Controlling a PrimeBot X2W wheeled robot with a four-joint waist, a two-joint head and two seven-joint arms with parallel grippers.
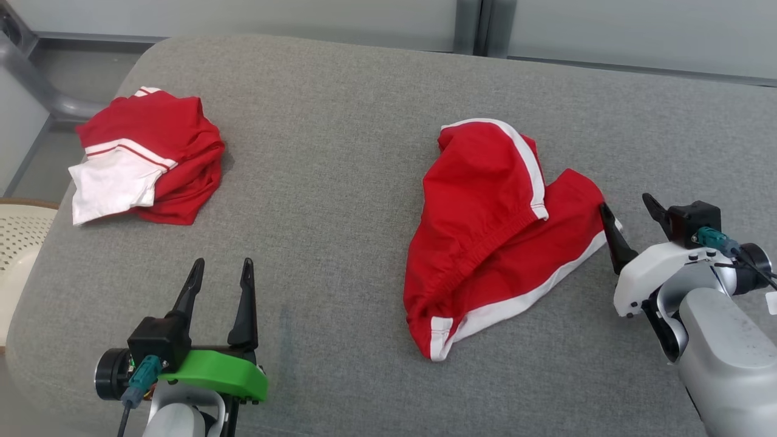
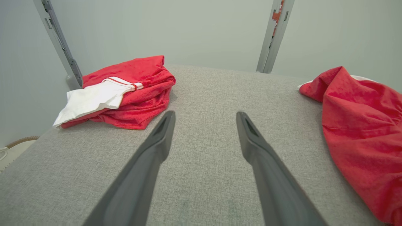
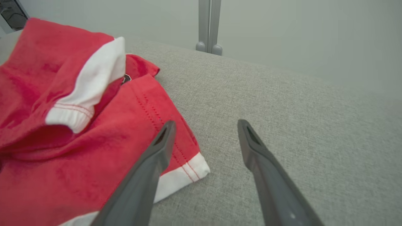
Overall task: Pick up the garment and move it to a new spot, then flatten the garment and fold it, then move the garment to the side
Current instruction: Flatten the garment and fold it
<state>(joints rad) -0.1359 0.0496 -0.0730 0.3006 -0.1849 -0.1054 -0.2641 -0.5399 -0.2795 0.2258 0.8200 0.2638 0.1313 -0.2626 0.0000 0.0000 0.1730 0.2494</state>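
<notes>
A red garment [image 1: 485, 243] with white trim is seen lying crumpled on the grey fabric-covered tabletop [image 1: 340, 182], to the right of the middle in the head view. One white-edged part is turned up and folded over the rest, and a white-banded hem corner is pointed toward the right tool [image 1: 625, 203].

The right tool is held with its two dark fingers spread apart and nothing between them. In the right wrist view, the right tool [image 3: 206, 123] is seen with one finger over the hem corner of the garment [image 3: 62, 125] and the other over bare fabric; whether that finger touches the cloth cannot be told.

The left tool [image 1: 222, 264] is placed at the lower left, well apart from the garment, fingers likewise spread and empty. From its wrist view, the left tool [image 2: 205, 114] is aimed over bare tabletop, with the garment [image 2: 361, 131] at the right edge.

A second red and white garment, folded [image 1: 158, 152], is set near the far left corner [image 2: 132, 91]. A cream perforated object [image 1: 18, 237] is glimpsed beyond the tabletop's left edge.
</notes>
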